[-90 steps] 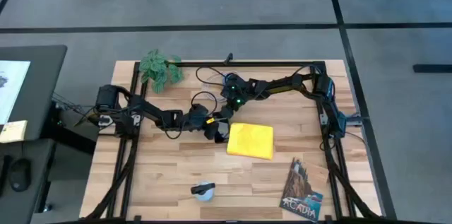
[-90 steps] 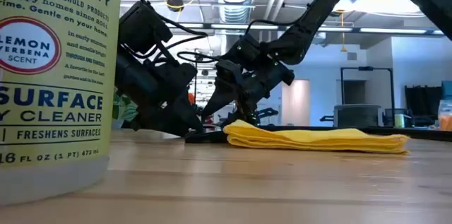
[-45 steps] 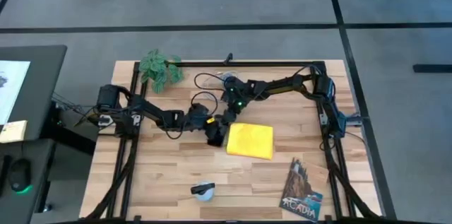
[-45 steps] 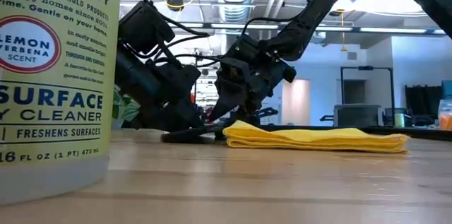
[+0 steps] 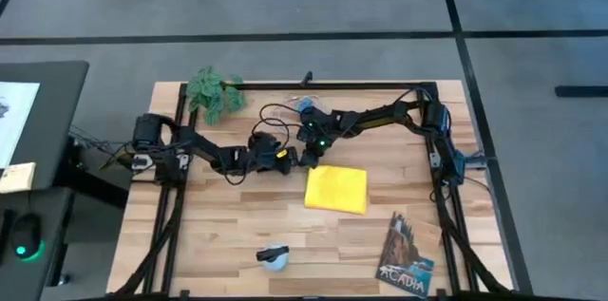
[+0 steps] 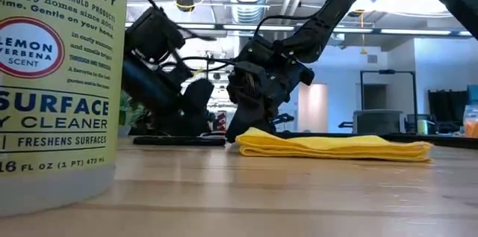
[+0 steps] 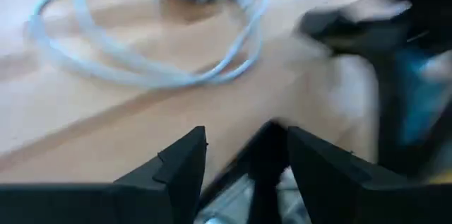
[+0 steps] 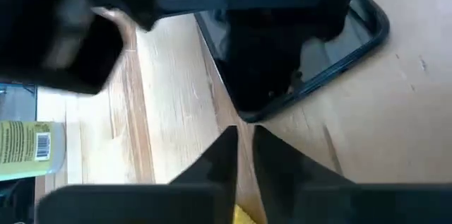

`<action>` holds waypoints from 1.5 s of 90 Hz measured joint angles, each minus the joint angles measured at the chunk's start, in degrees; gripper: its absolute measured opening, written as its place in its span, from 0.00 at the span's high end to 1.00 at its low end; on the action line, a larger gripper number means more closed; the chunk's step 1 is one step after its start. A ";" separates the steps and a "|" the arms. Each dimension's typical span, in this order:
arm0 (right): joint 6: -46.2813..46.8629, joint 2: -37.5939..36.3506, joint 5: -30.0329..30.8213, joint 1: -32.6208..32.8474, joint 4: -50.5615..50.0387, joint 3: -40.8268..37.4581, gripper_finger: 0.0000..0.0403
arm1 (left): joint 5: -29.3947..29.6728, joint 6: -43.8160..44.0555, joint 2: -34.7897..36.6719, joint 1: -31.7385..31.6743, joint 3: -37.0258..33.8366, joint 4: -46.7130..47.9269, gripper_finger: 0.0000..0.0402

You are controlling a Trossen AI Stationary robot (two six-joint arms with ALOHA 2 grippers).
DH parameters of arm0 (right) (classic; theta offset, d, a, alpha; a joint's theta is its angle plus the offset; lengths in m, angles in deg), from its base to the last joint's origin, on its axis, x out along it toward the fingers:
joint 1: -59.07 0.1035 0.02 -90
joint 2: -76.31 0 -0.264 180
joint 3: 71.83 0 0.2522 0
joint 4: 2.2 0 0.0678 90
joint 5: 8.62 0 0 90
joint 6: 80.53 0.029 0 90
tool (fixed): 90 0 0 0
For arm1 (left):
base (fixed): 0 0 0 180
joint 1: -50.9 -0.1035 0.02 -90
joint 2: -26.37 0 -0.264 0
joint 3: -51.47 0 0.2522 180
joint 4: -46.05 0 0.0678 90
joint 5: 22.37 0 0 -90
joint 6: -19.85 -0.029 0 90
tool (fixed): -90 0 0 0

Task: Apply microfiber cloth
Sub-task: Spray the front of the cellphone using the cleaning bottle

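Note:
The bright yellow microfiber cloth (image 5: 336,189) (image 6: 336,148) lies folded flat on the wooden table. Just left of it a black smartphone (image 8: 296,47) (image 6: 179,140) lies flat on the wood, screen up. My left gripper (image 5: 274,158) (image 7: 247,171) reaches in from the table's left and has the phone between its fingers. My right gripper (image 5: 307,157) (image 8: 244,143) comes from the far right and is shut at the cloth's far left corner (image 6: 240,138), right beside the phone. My left gripper has the phone's dark edge (image 7: 265,155) between its two fingers, which stand on either side of it. The gripper body hides which end this is. The phone lies flat on the table. My right gripper is shut at the cloth's far left corner. A sliver of yellow (image 8: 240,215) shows between the two fingers, back from their tips. The fingers slant down from the far right. The cloth lies flat on the table and has not risen.
A surface cleaner bottle (image 6: 52,80) (image 5: 274,256) stands near the front edge. A dark booklet (image 5: 407,255) lies at the near right, and a green plant (image 5: 217,92) stands at the far left. A pale coiled cable (image 7: 141,54) lies beyond the phone. Dark frame rails (image 5: 446,197) run along the table's sides.
My right gripper has shut at the cloth's far left corner. My left gripper has drawn the phone toward the table's left and far side, away from the cloth. The phone was tipped for a moment and now lies flat. The cloth has kept its place.

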 joint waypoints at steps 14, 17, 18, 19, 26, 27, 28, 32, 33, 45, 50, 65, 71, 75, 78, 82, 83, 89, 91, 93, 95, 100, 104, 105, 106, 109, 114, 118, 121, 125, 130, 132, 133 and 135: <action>-0.75 0.00 -0.26 -0.91 -0.23 -0.01 0.96 | -0.17 -6.81 9.38 1.52 1.84 3.80 0.56; -0.89 0.00 -0.27 -1.04 -0.18 0.00 0.94 | -0.18 -7.67 12.08 1.76 2.64 7.54 0.56; -0.91 0.00 -0.25 -1.05 -0.16 0.00 0.93 | -0.20 -7.81 13.01 1.82 2.91 9.18 0.56; -0.93 0.00 -0.23 -1.08 -0.11 0.00 0.92 | -0.21 -7.91 13.94 1.87 3.17 10.94 0.56; -0.96 0.01 -0.03 -1.25 0.17 0.00 0.84 | -0.40 -6.61 19.96 2.11 4.79 26.79 0.56; -0.96 0.02 0.05 -1.25 0.24 0.00 0.83 | -0.61 -6.04 20.72 2.11 4.97 29.24 0.56; -0.96 0.02 0.13 -1.25 0.30 0.00 0.81 | -0.92 -5.38 21.45 2.11 5.11 31.54 0.56; -0.72 0.02 0.19 -1.25 0.57 -0.04 0.76 | -2.39 -1.80 24.14 2.10 5.31 41.03 0.56; -0.61 0.02 0.19 -1.26 0.63 -0.04 0.75 | -2.85 -0.86 24.78 2.09 5.32 43.41 0.56; -0.41 0.07 0.41 -1.09 2.44 -0.13 0.59 | -5.92 10.19 28.44 2.18 4.75 66.28 0.56; 0.64 0.07 0.41 -0.65 3.81 -0.13 0.53 | -5.94 13.01 28.47 2.61 3.45 69.17 0.56; 4.64 0.09 0.47 -0.03 6.38 -0.15 0.40 | -6.26 14.28 26.01 2.68 -2.71 58.14 0.56; 6.73 0.11 1.26 0.08 6.77 -0.13 0.39 | -6.25 14.07 24.17 2.68 -4.47 51.79 0.56; 7.43 0.11 1.66 0.10 6.94 -0.12 0.38 | -6.27 13.57 22.85 2.45 -5.12 47.18 0.56; 8.10 0.11 1.83 0.10 7.02 -0.11 0.39 | -6.26 13.10 21.71 2.38 -5.43 44.12 0.56; 8.70 0.11 2.09 0.13 7.05 -0.07 0.39 | -6.25 12.58 19.98 2.35 -5.68 40.38 0.56; 8.83 0.11 2.11 0.16 7.08 -0.07 0.39 | -6.22 12.40 19.52 2.35 -5.73 39.43 0.56; 9.92 0.11 2.33 0.32 7.22 -0.07 0.39 | -5.42 10.97 16.59 2.33 -5.85 34.51 0.56; 10.13 0.11 2.38 0.32 7.25 -0.08 0.40 | -4.91 10.55 15.51 2.32 -5.85 33.00 0.56; 10.39 0.11 2.42 0.32 7.35 -0.11 0.40 | -4.38 10.31 14.48 2.26 -5.87 31.59 0.56; 10.71 0.09 2.46 0.34 7.48 -0.13 0.40 | -4.01 10.19 13.47 2.19 -5.87 30.12 0.56; 11.50 0.09 2.54 0.33 7.66 -0.15 0.40 | -2.62 10.19 11.12 2.13 -5.85 27.52 0.56; 11.71 0.07 2.53 0.20 7.68 -0.15 0.40 | -1.70 10.74 9.91 2.15 -5.82 26.48 0.56; 11.72 0.07 2.53 0.19 7.67 -0.16 0.40 | -1.55 10.92 9.72 2.15 -5.80 26.34 0.56; 11.72 0.07 2.53 0.19 7.66 -0.17 0.40 | -1.43 11.08 9.56 2.15 -5.76 26.23 0.56; 11.72 0.07 2.53 0.19 7.62 -0.16 0.41 | -1.28 11.47 9.31 2.22 -5.72 26.12 0.56; 11.72 0.07 2.55 0.10 7.59 -0.15 0.41 | -0.96 11.62 9.19 2.54 -5.72 26.03 0.56; 11.72 0.07 2.54 -0.05 7.63 -0.15 0.41 | -1.01 11.17 9.76 2.59 -5.74 26.09 0.56; 11.72 0.07 2.61 -0.13 7.66 -0.15 0.41 | -1.18 10.59 10.02 2.59 -5.81 25.84 0.56; 11.72 0.07 2.91 -0.14 7.66 -0.15 0.41 | -1.18 9.87 10.56 2.60 -5.88 25.31 0.56; 11.77 0.07 3.23 -0.14 7.73 -0.15 0.41 | -1.20 9.17 10.97 2.61 -5.99 24.65 0.56; 11.78 0.07 3.26 -0.14 7.79 -0.15 0.41 | -1.18 9.06 10.97 2.61 -6.04 24.42 0.56; 11.79 0.07 3.27 -0.14 7.81 -0.15 0.41 | -1.17 9.01 10.97 2.62 -6.04 24.32 0.56; 11.81 0.07 3.29 -0.14 7.89 -0.16 0.41 | -1.15 8.94 10.96 2.63 -6.04 24.19 0.56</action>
